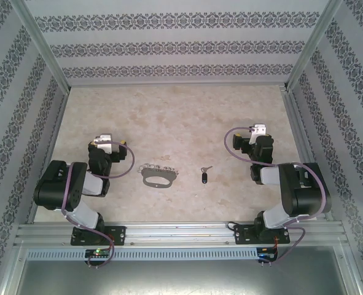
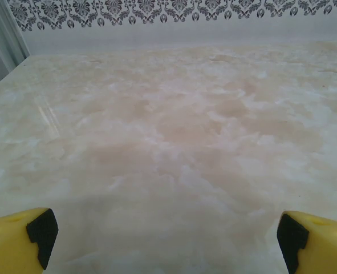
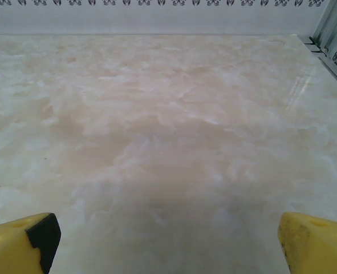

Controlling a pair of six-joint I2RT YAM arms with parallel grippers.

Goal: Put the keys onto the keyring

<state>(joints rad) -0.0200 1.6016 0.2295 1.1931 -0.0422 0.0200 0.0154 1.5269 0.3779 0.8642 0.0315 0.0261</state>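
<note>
L fingers [image 2: 14, 242], R fingers [image 3: 311, 240] wide (empty); key [image 1: 204, 178] near keyring [image 1: 150, 179]

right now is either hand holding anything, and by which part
Nothing is held. The left hand and right hand are both open and empty; the key and keyring lie untouched on the table.

It looks like a robotics lab test cell, not a home. A marble-look table [image 1: 169, 110] is boxed in on three sides by wallpaper-patterned panels [image 1: 169, 46] set in bare aluminium posts [image 1: 43, 46]. The cabled left arm [image 1: 64, 184] and right arm [image 1: 298, 190] are bolted to a slotted metal rail [image 1: 181, 232] along its near edge.
</note>
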